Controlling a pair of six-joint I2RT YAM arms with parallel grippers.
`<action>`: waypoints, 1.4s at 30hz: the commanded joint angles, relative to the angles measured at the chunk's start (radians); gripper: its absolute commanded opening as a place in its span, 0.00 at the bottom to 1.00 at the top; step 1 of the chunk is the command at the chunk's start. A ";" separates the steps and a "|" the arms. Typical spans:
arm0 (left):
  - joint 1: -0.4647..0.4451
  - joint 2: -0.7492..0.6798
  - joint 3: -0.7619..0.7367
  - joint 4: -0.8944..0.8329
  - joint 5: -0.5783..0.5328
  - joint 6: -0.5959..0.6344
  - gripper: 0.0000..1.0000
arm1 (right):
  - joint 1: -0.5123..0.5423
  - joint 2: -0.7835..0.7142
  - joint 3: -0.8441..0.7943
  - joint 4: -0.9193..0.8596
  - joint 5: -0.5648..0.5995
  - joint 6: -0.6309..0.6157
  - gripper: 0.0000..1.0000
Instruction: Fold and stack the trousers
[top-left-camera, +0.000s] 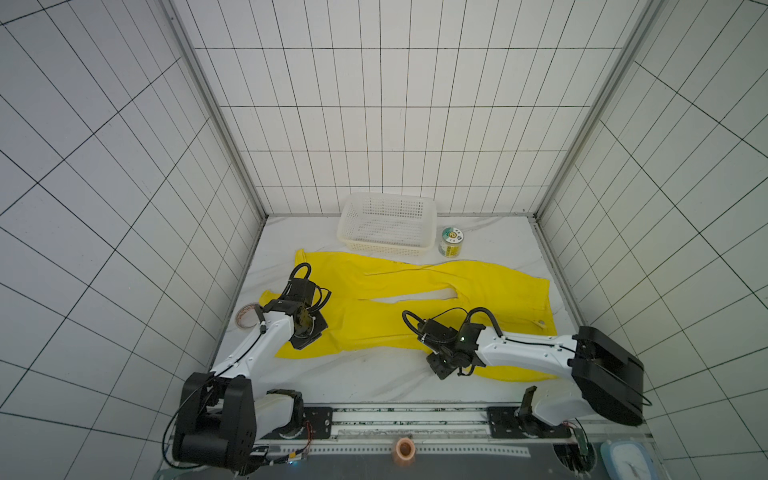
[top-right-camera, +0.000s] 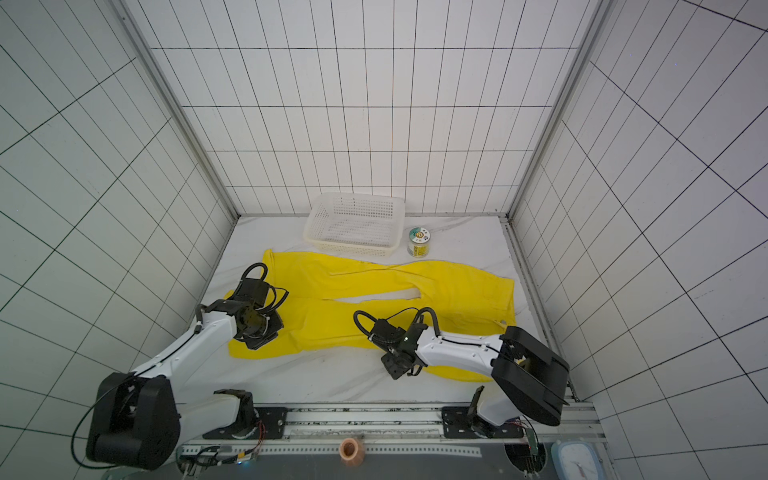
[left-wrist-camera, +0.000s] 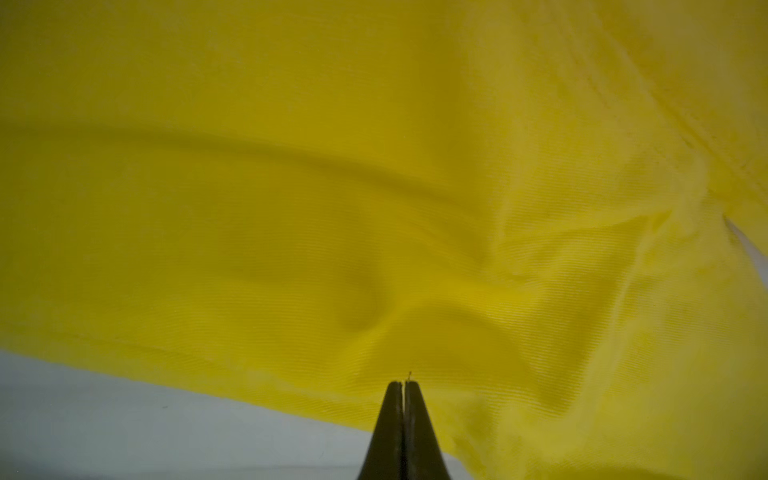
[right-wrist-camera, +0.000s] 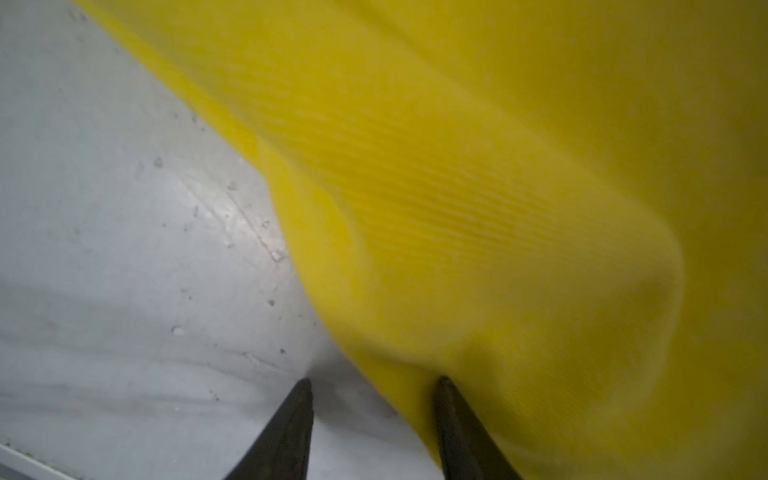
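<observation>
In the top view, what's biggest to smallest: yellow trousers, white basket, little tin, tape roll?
1. yellow trousers
2. white basket
3. tin and tape roll: they look alike, and the roll is partly hidden.

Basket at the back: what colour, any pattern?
The basket is white, perforated with a grid of small holes; it shows best in a top view.

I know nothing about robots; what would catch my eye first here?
Bright yellow trousers lie spread across the white table, legs pointing left. Two robot grippers are at their near edge: the left gripper shut, the right gripper open. A white basket stands behind.
</observation>
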 joint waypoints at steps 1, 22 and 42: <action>0.005 0.008 0.006 -0.008 0.013 -0.001 0.03 | 0.003 0.050 0.023 -0.041 0.050 0.018 0.41; 0.029 0.093 -0.100 0.095 -0.053 -0.005 0.20 | 0.001 -0.198 0.010 -0.258 -0.209 0.064 0.00; -0.020 0.005 0.187 -0.007 -0.010 0.102 0.45 | -0.369 -0.355 0.182 -0.219 -0.273 -0.084 0.65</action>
